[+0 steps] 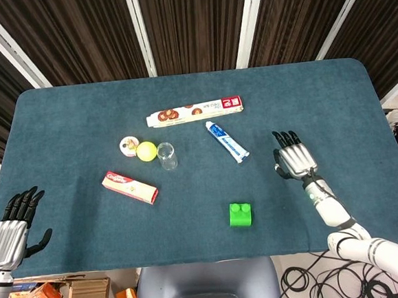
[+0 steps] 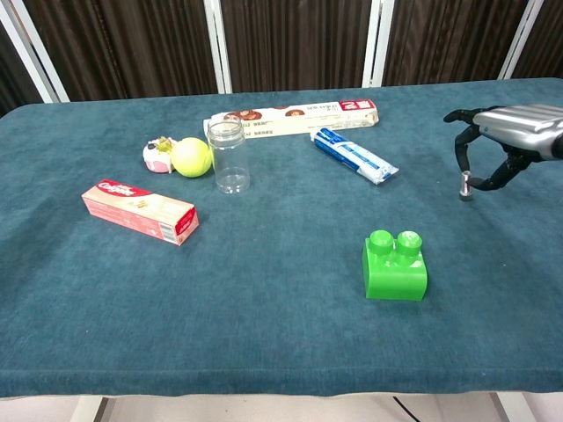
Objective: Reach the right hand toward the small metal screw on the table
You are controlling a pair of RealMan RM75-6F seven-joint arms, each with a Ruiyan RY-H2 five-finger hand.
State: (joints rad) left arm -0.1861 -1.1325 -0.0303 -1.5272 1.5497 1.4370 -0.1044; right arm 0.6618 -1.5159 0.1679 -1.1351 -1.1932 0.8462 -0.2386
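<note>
The small metal screw (image 2: 464,185) hangs upright just above the cloth at the right of the chest view. My right hand (image 2: 508,142) pinches it between the thumb and a fingertip (image 2: 461,164), with the other fingers curved over it. From the head view the right hand (image 1: 295,161) shows palm down right of the toothpaste tube, and it hides the screw. Over the table's near left corner, my left hand (image 1: 9,229) holds nothing, its fingers apart.
A green block (image 2: 395,265) stands near and left of the right hand. Farther left lie a toothpaste tube (image 2: 354,156), a long biscuit box (image 2: 290,115), a clear glass jar (image 2: 228,156), a yellow ball (image 2: 191,157) and a red box (image 2: 139,212).
</note>
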